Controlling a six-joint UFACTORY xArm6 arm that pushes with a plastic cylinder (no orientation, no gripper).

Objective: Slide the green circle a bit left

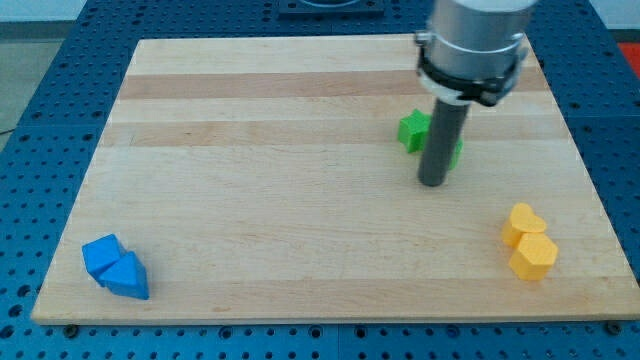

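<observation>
My tip (432, 183) rests on the wooden board (280, 200), right of centre. A green star-shaped block (411, 130) lies just above and to the left of the tip. A second green block (457, 151) shows as a thin sliver at the rod's right side. The rod hides most of it, so I cannot make out its shape. The rod stands in front of both green blocks, between them. I cannot tell if it touches either.
Two yellow blocks lie close together at the lower right, one (523, 222) above the other (533, 256). Two blue blocks sit at the lower left corner, a cube-like one (101, 255) and a wedge-like one (129, 277). A blue perforated table surrounds the board.
</observation>
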